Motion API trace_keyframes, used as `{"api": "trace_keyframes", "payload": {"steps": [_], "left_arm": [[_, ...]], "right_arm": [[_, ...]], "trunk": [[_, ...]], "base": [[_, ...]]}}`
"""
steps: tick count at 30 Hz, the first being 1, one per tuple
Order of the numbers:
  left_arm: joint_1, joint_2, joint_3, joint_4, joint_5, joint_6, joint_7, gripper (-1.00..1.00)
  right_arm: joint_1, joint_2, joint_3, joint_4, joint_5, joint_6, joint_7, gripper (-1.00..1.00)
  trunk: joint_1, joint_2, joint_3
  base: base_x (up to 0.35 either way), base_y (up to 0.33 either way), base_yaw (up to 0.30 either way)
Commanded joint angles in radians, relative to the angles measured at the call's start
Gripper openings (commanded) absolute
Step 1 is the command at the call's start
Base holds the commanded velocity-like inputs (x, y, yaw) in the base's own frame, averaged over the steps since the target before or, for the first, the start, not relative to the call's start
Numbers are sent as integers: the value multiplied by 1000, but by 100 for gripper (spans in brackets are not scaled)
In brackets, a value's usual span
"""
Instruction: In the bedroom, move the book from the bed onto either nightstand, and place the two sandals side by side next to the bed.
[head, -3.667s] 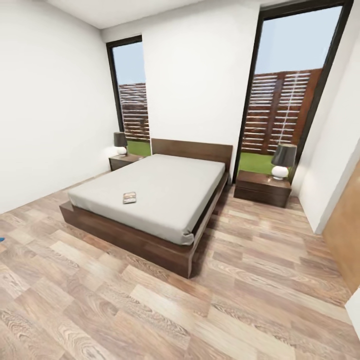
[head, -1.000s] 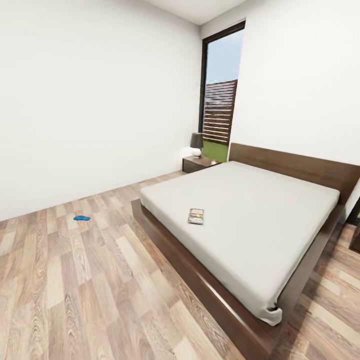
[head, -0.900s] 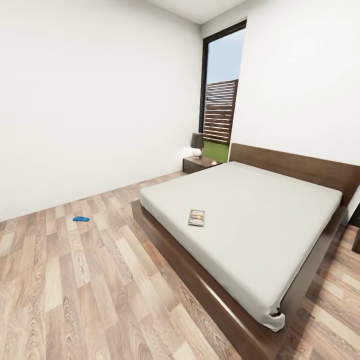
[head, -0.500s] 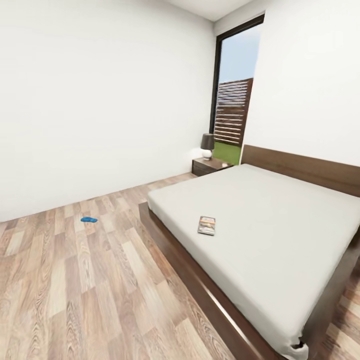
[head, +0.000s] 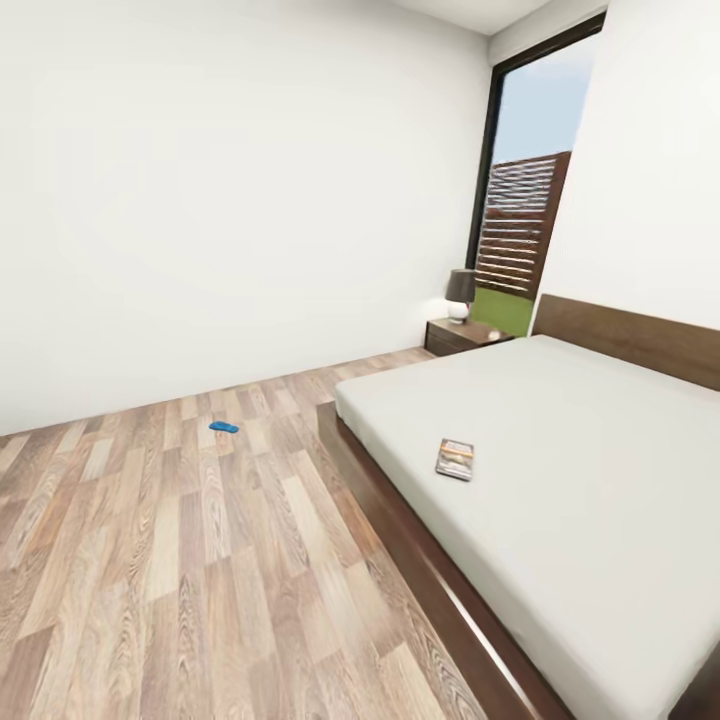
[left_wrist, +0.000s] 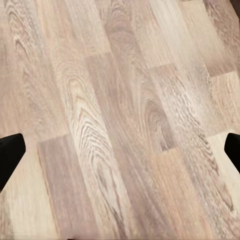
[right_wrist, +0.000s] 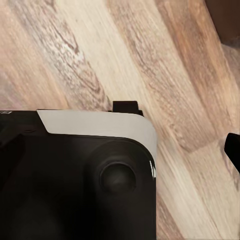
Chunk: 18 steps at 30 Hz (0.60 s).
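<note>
The bed (head: 600, 470), with a light-grey mattress on a dark wood frame, takes up the right of the head view. The book (head: 455, 459) lies flat on the mattress near its left edge. One blue sandal (head: 223, 427) lies on the wood floor left of the bed, well away from the frame. A nightstand (head: 466, 336) stands by the headboard at the far side. My left gripper (left_wrist: 120, 152) is open over bare floor planks, its black fingertips (left_wrist: 9, 155) at the picture's edges. My right gripper (right_wrist: 120, 150) is open, with one fingertip (right_wrist: 233, 149) visible over the floor.
A small lamp (head: 460, 292) stands on the nightstand. A tall dark-framed window (head: 520, 190) is behind it. A white wall (head: 230, 200) runs along the far left. Wood floor (head: 200, 580) stretches wide left of the bed. Part of my black and white body (right_wrist: 80, 175) shows in the right wrist view.
The camera has swung left and moved on: bed, book and nightstand have slid right in the picture, and so has the sandal. Nothing itself has moved.
</note>
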<state>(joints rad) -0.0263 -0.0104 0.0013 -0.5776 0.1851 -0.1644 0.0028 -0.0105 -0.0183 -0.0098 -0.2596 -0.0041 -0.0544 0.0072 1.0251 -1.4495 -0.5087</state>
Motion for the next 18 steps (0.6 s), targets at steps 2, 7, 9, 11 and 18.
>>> {"api": "trace_keyframes", "payload": {"steps": [2, 7, 9, 11, 18], "left_arm": [[0, 0, 0, 1, 5, -3, 0, 100], [-1, 0, 0, 1, 5, -3, 0, 100], [-1, 0, 0, 1, 5, -3, 0, 100], [-1, 0, 0, 1, 5, -3, 0, 100], [-1, 0, 0, 1, 5, -3, 0, 100]], "right_arm": [[0, 0, -1, 0, 0, -4, 1, 100], [0, 0, -1, 0, 0, -4, 1, 100], [0, 0, -1, 0, 0, -4, 1, 100], [0, 0, -1, 0, 0, -3, 1, 100], [0, 0, -1, 0, 0, -4, 1, 100]], "trunk": [[0, 0, -1], [0, 0, -1], [0, 0, -1], [0, 0, -1], [0, 0, -1]], "base": [[0, 0, 288], [0, 0, 289], [0, 0, 289], [0, 0, 289], [77, 0, 260]]}}
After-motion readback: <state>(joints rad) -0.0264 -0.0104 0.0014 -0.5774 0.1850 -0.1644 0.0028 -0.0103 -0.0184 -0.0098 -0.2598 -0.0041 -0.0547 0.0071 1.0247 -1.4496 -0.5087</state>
